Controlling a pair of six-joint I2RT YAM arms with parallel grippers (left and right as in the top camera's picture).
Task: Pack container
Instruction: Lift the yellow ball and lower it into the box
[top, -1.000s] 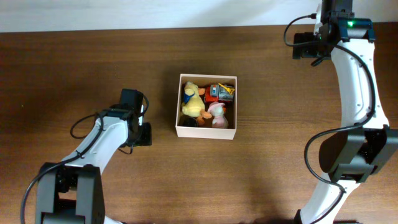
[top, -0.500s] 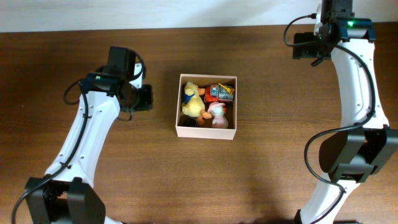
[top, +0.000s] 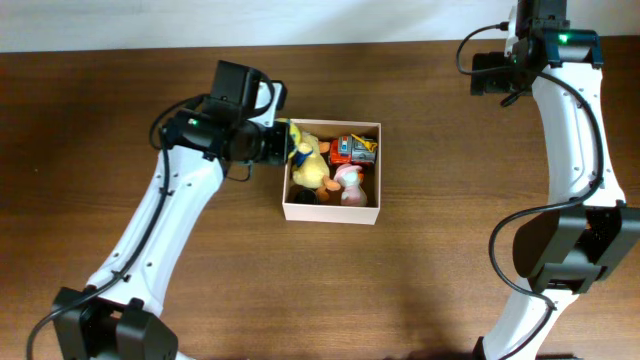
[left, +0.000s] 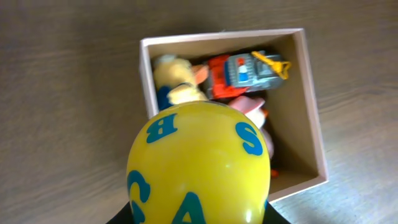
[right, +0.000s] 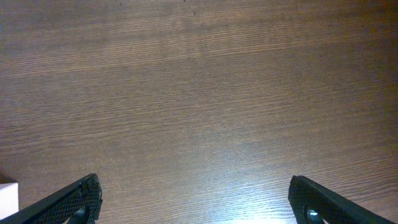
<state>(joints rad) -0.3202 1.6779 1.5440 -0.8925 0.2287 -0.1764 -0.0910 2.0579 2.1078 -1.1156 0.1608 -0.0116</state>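
Note:
The container (top: 331, 213) is a square white-walled box with a tan inside, at the table's middle. It holds a yellow plush duck (top: 311, 170), a red toy truck (top: 352, 148) and a pink toy (top: 350, 184). My left gripper (top: 280, 144) is over the container's left wall, shut on a yellow ball with blue letters (left: 199, 163). The ball fills the lower left wrist view, above the container's left wall and the duck. My right gripper (right: 199, 208) is open and empty over bare wood at the far right (top: 492, 76).
Dark wood table all around the container. A pale wall strip runs along the far edge (top: 250, 20). The right arm's base stands at the right front (top: 565, 250). A white corner of the container shows at the right wrist view's lower left (right: 6, 196).
My left arm has swung from the table's left side up and right to the container's left wall, carrying the yellow ball. The right arm has not moved.

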